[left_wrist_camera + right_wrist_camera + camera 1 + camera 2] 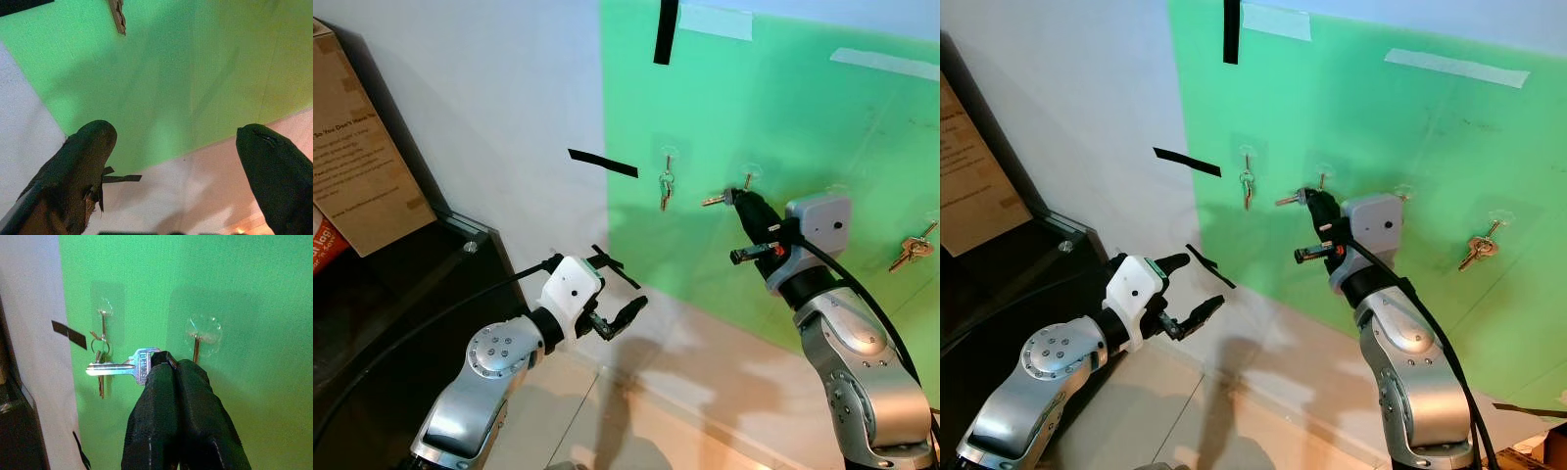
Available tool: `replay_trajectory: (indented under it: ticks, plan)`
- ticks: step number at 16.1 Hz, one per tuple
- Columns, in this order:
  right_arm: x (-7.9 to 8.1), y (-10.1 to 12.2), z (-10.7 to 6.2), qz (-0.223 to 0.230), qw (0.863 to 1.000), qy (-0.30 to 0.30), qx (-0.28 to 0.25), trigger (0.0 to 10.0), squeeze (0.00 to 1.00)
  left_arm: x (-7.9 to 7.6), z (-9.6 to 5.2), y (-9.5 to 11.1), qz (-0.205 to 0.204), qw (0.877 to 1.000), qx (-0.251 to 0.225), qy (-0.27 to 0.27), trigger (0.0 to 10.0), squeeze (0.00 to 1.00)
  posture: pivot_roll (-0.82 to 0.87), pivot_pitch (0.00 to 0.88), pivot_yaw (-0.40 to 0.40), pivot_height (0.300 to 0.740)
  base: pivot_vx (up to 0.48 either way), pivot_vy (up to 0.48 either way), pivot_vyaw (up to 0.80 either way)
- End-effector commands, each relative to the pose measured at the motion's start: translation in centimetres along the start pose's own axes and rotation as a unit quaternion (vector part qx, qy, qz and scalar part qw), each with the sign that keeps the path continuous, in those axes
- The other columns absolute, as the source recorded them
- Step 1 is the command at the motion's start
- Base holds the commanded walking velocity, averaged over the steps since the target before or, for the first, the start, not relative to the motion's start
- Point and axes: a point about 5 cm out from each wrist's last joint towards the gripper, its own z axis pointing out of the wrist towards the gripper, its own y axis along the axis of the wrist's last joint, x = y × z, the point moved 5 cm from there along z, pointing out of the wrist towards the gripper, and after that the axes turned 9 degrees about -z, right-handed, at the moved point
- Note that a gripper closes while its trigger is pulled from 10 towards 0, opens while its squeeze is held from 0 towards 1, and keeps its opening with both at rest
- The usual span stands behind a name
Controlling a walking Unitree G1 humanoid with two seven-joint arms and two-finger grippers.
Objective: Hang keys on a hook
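Right pincer (168,363) is clamped on a silver key (122,367) and raised against the green board (822,127), which carries 4 clear hooks in a row. Key's long axis lies level, blade pointing toward the board's left edge, while the empty hook (197,340) sits just beside the fingertips on the far side from the blade, so the ring end probably needs a short shift that way and up. Left pincer (617,318) hangs low near the board's lower left corner, fingers apart, empty, well apart from the hook. Hung key bunches occupy the leftmost hook (666,186) and rightmost hook (913,250).
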Motion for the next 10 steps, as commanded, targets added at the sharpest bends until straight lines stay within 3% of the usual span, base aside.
replay_trajectory:
  ticks: [1, 5, 10]
  plan:
    - [-0.2, 0.8, 0.1, 0.005, 1.000, -0.002, -0.019, 10.0, 0.00, 0.0, 0.0, 0.8, 0.005, 1.000, -0.015, -0.003, 10.0, 0.10, -0.07, 0.000, 0.044, 0.740, 0.000, 0.000, 0.00]
    - [-0.1, 0.6, 0.4, 0.006, 1.000, -0.008, -0.013, 10.0, 0.00, 0.0, 0.0, 0.8, 0.005, 1.000, -0.016, -0.004, 10.0, 0.11, -0.07, 0.000, 0.044, 0.740, 0.000, 0.000, 0.00]
    - [-1.2, 0.0, 0.7, 0.005, 0.999, -0.048, 0.002, 10.0, 0.00, -0.1, 0.0, 0.7, 0.006, 1.000, -0.015, -0.006, 10.0, 0.10, -0.06, 0.000, 0.042, 0.740, 0.000, 0.000, 0.00]
